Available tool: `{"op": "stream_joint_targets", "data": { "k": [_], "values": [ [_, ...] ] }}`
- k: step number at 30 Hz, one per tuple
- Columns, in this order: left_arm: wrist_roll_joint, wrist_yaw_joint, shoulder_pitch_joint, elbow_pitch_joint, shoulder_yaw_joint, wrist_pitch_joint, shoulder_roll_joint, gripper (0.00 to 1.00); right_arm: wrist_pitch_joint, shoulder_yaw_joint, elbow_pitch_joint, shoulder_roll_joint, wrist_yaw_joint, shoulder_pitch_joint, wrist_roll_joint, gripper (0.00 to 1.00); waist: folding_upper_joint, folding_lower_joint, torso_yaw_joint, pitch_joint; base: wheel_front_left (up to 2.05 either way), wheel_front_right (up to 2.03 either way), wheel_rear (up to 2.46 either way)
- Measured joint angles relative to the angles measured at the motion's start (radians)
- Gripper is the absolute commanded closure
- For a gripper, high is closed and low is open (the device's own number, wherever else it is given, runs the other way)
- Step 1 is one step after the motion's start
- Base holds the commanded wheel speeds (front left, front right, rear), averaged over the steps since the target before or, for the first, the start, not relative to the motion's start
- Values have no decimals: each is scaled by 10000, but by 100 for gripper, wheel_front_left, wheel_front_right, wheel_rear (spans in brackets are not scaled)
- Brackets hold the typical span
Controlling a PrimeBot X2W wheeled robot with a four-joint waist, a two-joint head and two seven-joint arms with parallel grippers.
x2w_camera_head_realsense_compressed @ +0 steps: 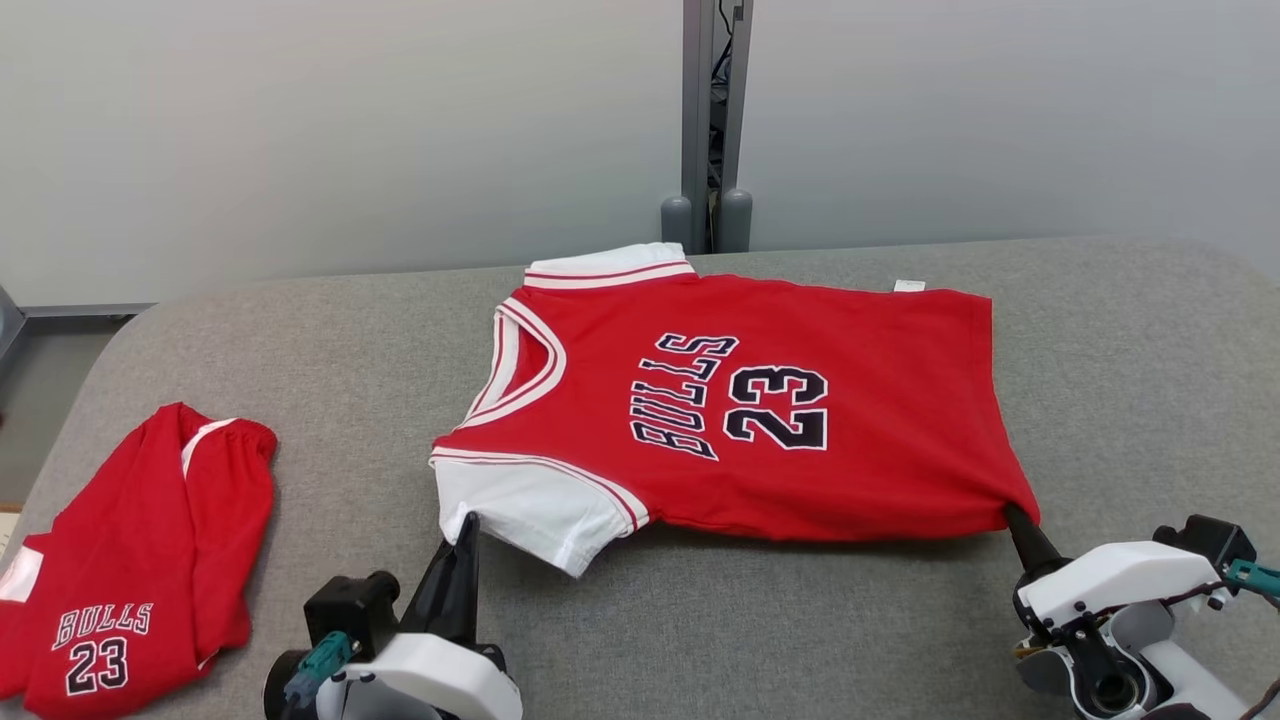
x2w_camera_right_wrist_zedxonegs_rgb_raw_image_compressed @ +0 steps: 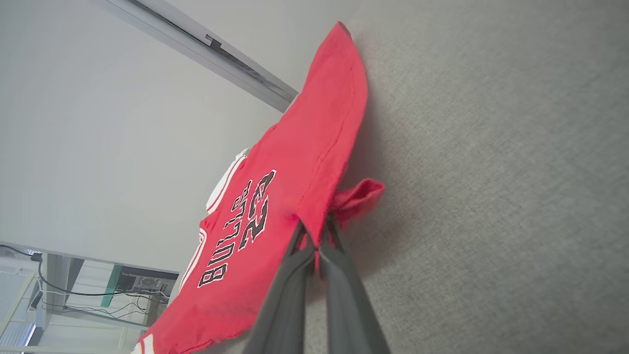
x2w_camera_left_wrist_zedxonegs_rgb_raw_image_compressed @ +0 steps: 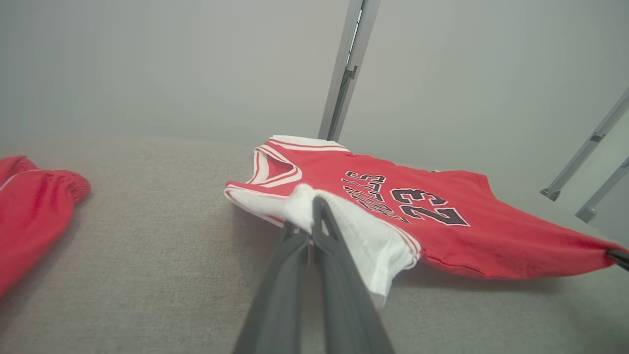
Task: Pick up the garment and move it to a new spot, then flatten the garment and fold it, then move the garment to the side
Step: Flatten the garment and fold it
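The garment (x2w_camera_head_realsense_compressed: 740,400) is a red jersey with white sleeves and "BULLS 23" print, spread across the grey table, neck to the left. Its near edge is lifted off the surface. My left gripper (x2w_camera_head_realsense_compressed: 465,522) is shut on the near white sleeve (x2w_camera_left_wrist_zedxonegs_rgb_raw_image_compressed: 354,226), the cloth draped over the fingertips (x2w_camera_left_wrist_zedxonegs_rgb_raw_image_compressed: 318,206). My right gripper (x2w_camera_head_realsense_compressed: 1012,515) is shut on the near hem corner (x2w_camera_right_wrist_zedxonegs_rgb_raw_image_compressed: 314,221) of the garment (x2w_camera_right_wrist_zedxonegs_rgb_raw_image_compressed: 290,196), with a bunch of red cloth beside the fingers.
A second red piece with "BULLS 23" print (x2w_camera_head_realsense_compressed: 130,560) lies crumpled at the table's left front, also seen as red cloth (x2w_camera_left_wrist_zedxonegs_rgb_raw_image_compressed: 29,211). The grey padded table (x2w_camera_head_realsense_compressed: 800,630) ends at a pale wall with a metal post (x2w_camera_head_realsense_compressed: 710,120) behind.
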Motion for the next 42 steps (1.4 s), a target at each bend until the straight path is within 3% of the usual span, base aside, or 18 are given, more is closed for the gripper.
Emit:
{"op": "stream_joint_targets", "data": {
  "k": [22, 32, 42],
  "values": [
    [-930, 826, 1081, -468, 1457, 0, -8, 100, -274, 648, -685, -238, 2, 794, -320, 100, 0, 0, -11, -390, 0, 0, 0],
    [-972, 915, 1461, -660, 1720, 0, -4, 100, -466, 706, -905, -211, 2, 984, -251, 100, 0, 0, 183, -441, 0, 0, 0],
    [-859, 819, 1960, -263, 1285, 0, -6, 100, -4, 1039, -1225, -313, 2, 1512, -79, 100, 0, 0, 305, -602, 0, 0, 0]
  ]
}}
